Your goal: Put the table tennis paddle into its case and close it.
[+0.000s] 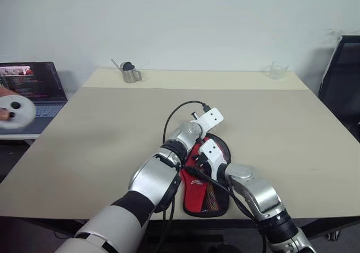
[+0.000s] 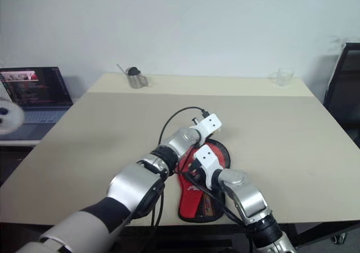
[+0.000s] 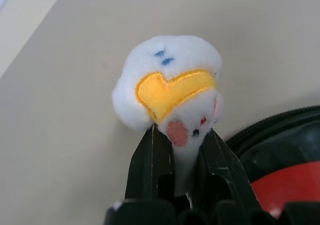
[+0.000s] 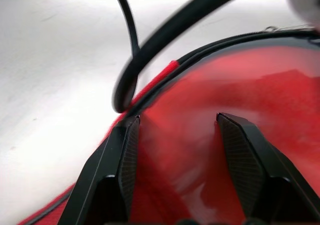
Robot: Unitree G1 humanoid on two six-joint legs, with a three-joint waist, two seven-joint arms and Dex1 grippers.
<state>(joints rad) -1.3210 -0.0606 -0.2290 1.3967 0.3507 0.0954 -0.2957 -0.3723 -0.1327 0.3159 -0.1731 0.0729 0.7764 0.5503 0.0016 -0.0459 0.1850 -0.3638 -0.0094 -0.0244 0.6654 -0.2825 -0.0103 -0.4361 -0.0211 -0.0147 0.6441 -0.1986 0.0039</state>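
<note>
The case [image 1: 207, 199] lies near the table's front edge, red side with black mesh pocket up. Both my arms meet over its rounded far end. My left gripper [image 3: 182, 135] is shut on the white-yellow plush keychain [image 3: 170, 80], held just off the case's black zip edge [image 3: 280, 122]. My right gripper [image 4: 177, 122] is open, its two fingers [image 4: 127, 160] spread over the case's red face [image 4: 240, 80], close to its zip rim. A black cable crosses above it. The table tennis paddle is hidden.
On the beige table [image 1: 101, 135], a metal cup [image 1: 130, 73] stands at the far left and a clear glass [image 1: 277, 70] at the far right. A laptop [image 1: 34, 90] and a person's hand holding a white controller [image 1: 14, 111] are left of the table. A black chair [image 1: 343, 84] is on the right.
</note>
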